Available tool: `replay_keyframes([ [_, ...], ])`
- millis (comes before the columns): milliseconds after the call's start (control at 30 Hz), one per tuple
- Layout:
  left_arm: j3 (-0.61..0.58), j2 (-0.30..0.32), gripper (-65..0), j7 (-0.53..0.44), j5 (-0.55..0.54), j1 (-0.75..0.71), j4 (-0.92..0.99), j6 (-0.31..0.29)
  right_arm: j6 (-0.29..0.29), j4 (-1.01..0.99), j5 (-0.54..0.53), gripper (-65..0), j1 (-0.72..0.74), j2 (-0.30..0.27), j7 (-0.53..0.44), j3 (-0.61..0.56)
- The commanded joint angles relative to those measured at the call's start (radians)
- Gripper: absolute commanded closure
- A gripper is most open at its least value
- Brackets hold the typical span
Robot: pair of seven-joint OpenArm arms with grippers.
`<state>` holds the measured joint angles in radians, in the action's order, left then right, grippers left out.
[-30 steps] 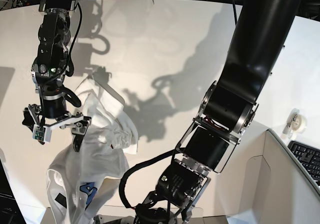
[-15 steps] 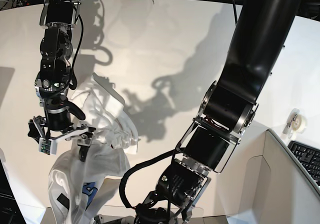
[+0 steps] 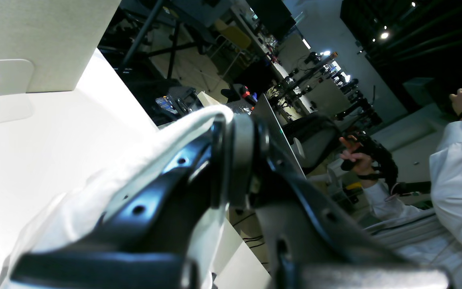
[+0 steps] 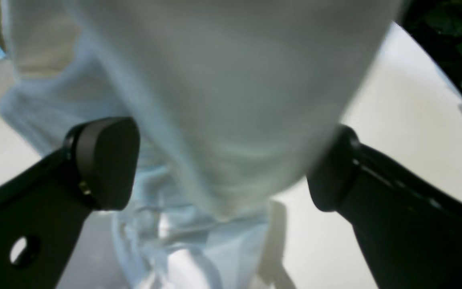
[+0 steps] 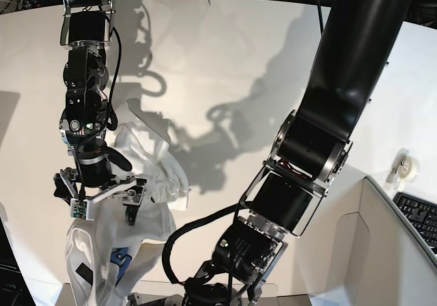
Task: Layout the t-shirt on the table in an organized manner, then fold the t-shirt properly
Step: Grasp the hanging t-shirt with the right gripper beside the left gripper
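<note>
Right gripper (image 5: 102,200) is hovering with its jaws spread wide, nothing pinched, and the t-shirt (image 5: 147,183) sits directly under and just ahead of it. On the right wrist view a bulge of white cloth (image 4: 223,120) fills the gap between the two pads (image 4: 110,160) without either pad touching it that I can see. The left gripper (image 3: 231,160) is another story: its jaws are pressed together on a white fold of the shirt (image 3: 163,144), so I read that as clamped on an edge of the garment. The shirt itself is hanging bunched from the left gripper, nowhere near laid out. Its long axis runs from the left claw's pinch high over the near edge of the table, down and away past the right claw toward the far flap (image 5: 147,118); a patch of blue print (image 5: 121,258) and the dark neck label (image 5: 83,273) show low down, so I'd say the collar end points back toward the near edge. The right arm is nearer the loose bulk, and closing on that bulge looks like my next move.
</note>
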<state>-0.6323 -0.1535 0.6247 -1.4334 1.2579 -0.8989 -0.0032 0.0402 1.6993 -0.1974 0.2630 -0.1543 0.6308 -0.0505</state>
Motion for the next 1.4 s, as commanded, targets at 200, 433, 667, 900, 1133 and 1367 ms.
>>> replay_keyframes([
  [200, 0.004, -0.004, 0.0, -0.026, -0.02, 0.051, -0.013, -0.014, -0.001, 0.037, 0.003, -42.7, -0.015, 0.008, -0.027, -0.047],
  [433, 0.002, -0.004, 0.0, -0.026, -0.019, 0.051, -0.012, -0.014, 0.0, 0.078, 0.003, -6.9, -0.047, 0.032, -0.029, -0.058],
  [667, 0.002, -0.004, 0.0, -0.026, -0.019, 0.051, -0.012, -0.014, 0.0, 0.094, 0.003, -5.4, -0.047, 0.032, -0.029, -0.059],
  [900, 0.001, -0.004, 0.0, -0.026, -0.019, 0.051, -0.015, -0.014, 0.002, 0.213, 0.005, 0.0, -0.077, 0.031, -0.025, -0.056],
  [1133, -0.054, 0.078, 0.0, -0.027, -0.019, 0.051, -0.019, -0.014, 0.002, 0.338, 0.005, 0.0, -0.113, 0.031, -0.025, -0.056],
  [1367, -0.05, 0.197, 0.0, -0.033, -0.019, 0.051, -0.019, -0.014, 0.002, 0.354, 0.005, 0.0, -0.104, 0.032, -0.024, -0.07],
])
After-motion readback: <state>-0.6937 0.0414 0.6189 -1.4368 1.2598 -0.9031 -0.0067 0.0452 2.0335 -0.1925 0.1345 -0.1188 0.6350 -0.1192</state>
